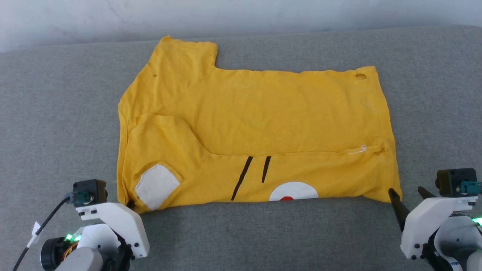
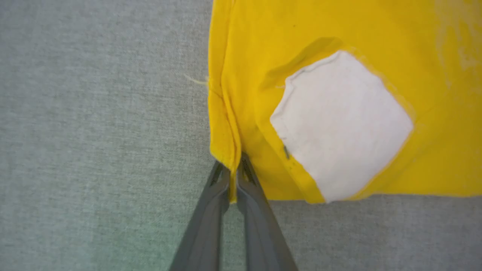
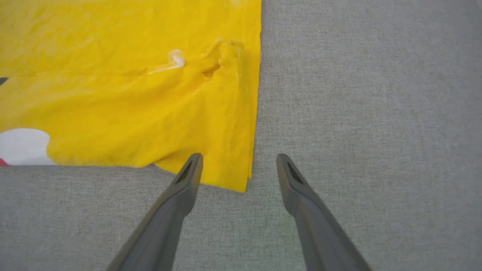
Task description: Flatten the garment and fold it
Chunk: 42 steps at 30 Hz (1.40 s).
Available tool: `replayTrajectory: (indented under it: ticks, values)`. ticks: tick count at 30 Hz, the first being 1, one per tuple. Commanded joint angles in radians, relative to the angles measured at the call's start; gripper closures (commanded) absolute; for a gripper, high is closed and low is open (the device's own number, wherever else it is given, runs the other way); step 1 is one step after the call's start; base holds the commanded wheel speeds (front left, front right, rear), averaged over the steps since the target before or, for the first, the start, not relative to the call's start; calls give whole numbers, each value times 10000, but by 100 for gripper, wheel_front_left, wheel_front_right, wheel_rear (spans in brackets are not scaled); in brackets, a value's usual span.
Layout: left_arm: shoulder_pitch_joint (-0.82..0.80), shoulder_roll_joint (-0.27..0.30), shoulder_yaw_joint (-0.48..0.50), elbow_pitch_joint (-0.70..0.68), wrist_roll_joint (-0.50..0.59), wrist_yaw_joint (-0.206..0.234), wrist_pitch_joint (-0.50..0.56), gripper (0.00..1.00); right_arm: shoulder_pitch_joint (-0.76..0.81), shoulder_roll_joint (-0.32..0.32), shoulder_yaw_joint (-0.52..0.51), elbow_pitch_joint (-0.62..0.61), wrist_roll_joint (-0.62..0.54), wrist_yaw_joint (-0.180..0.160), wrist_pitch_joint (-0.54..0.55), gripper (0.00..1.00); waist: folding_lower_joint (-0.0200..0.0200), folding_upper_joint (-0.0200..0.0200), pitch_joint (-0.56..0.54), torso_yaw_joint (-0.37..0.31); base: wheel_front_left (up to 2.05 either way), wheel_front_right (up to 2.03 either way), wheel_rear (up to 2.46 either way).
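Left gripper (image 2: 232, 177) pinching near corner of garment (image 1: 256, 120), jaws tight. Right gripper (image 3: 238, 165) jaws spread astride other corner, guessing it's lining up matching grab for fold.

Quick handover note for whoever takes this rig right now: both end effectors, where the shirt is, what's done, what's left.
Left end effector: shut on the near left corner of the garment.
Right end effector: open, straddling the near right corner, not gripping.
Garment: spread fairly flat on the grey surface. Its near long edge is folded over, and one sleeve sticks out at the far left.
Left to do: close the right one, then probably carry the fold on.
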Motion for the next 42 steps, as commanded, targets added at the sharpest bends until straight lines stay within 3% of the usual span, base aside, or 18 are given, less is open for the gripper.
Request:
replayTrajectory:
  ticks: [1, 10, 20, 21, 22, 23, 32, 42]
  values:
    - [231, -366, -202, 260, -175, -252, -132, 100, -137, -80, -47, 114, -205, -9, 20, 0, 0, -1, -247, 189, 0, 0, 0]
    - [149, -492, 129, -931, 49, -405, -1369, 100, -536, 1, -438, 962, -678, -9, 302, 0, 0, -1, -413, 701, 0, 0, 0]
    - [131, -569, -25, -1449, 223, -238, -1420, 100, -845, 157, -480, 2407, -1121, -9, 699, 0, 0, -1, -8, 929, 0, 0, 0]
    - [127, -569, -37, -1436, 229, -237, -1416, 100, -828, 157, -459, 2542, -1174, -9, 707, 34, 0, -1, 1, 946, 0, 0, 0]
    - [123, -560, -44, -1416, 237, -231, -1413, 100, -843, 168, -499, 2623, -1112, -9, 635, 85, 0, -1, -3, 958, 0, 0, 0]
    - [121, -539, -45, -1387, 255, -222, -1413, 100, -854, 179, -518, 2684, -1036, -9, 546, 100, 0, -1, -27, 962, 0, 0, 0]
    - [502, -193, 62, -1035, 115, -309, -1367, 100, -645, -305, -562, 2346, -659, -9, 318, 100, 0, -1, -839, 773, 0, 0, 0]
    - [1774, 533, 134, -1670, -247, -200, -875, 100, 435, -1244, -515, 564, 215, -9, 1669, 100, 0, -1, -1646, 568, 0, 0, 0]
